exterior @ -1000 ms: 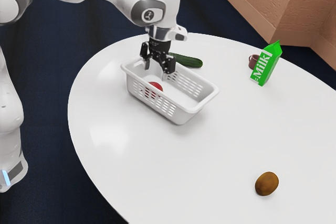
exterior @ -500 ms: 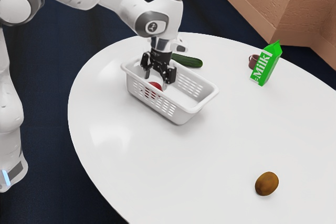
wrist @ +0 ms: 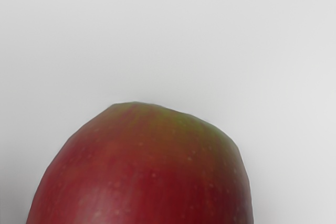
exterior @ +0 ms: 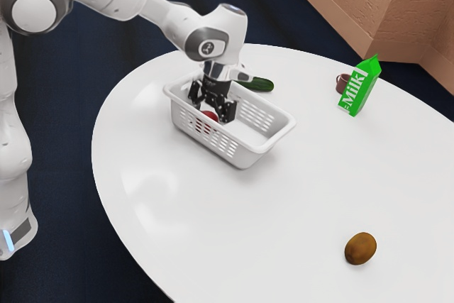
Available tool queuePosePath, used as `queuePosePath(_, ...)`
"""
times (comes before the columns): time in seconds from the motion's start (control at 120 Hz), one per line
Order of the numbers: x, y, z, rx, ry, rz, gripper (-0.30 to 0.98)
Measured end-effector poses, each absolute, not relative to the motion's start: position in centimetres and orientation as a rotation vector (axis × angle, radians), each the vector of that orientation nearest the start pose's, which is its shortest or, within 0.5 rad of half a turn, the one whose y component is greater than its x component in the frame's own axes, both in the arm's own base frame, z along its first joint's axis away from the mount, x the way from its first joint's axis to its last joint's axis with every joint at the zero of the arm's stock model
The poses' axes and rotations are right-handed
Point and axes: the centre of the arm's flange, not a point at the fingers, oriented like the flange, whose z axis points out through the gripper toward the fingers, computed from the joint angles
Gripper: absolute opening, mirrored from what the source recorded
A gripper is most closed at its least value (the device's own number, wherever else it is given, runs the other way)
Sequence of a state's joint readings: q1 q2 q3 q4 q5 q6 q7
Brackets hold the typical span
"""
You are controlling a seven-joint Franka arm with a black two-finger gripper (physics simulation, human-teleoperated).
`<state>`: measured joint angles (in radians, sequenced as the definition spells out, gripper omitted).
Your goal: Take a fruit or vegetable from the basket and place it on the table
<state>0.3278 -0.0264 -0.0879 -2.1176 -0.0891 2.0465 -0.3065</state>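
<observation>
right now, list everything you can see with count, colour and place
apple: one, red with some green, in the basket
basket: one, white, on the table
cucumber: one, dark green, on the table beyond the basket
carton: one, green with white "Milk", on the table
mug: one, brown, beside the carton, partly hidden
kiwi: one, brown, on the table, nearest the exterior camera
table: one, white, under the basket
block: brown, beyond the table
floor: dark blue, around the table
arm: one, white and grey, over the basket
gripper: one, black, open around the apple

Seemingly a home dining area: rounded white table, milk carton, brown mug.
</observation>
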Motion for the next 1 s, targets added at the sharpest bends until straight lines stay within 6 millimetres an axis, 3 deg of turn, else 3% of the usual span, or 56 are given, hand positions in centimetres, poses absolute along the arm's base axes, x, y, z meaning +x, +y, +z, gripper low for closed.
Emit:
queuePosePath(0.133,52.0,12.3,41.3,-3.075,-0.936,0.088,0.66)
queuePosePath(0.242,52.2,12.5,41.0,-3.072,-0.942,0.088,0.49)
queuePosePath(0.342,52.2,12.7,41.0,-3.066,-0.949,0.084,0.41)
queuePosePath(0.517,51.8,13.0,42.4,-3.055,-0.962,0.043,0.37)
queuePosePath(0.75,50.7,11.5,47.3,-3.055,-0.933,-0.077,0.37)
queuePosePath(0.808,50.5,11.0,49.4,-3.055,-0.920,-0.125,0.36)
queuePosePath(0.908,51.4,7.9,55.0,-3.072,-0.824,-0.240,0.37)
queuePosePath(1.0,51.4,3.4,58.0,-3.090,-0.698,-0.280,0.37)
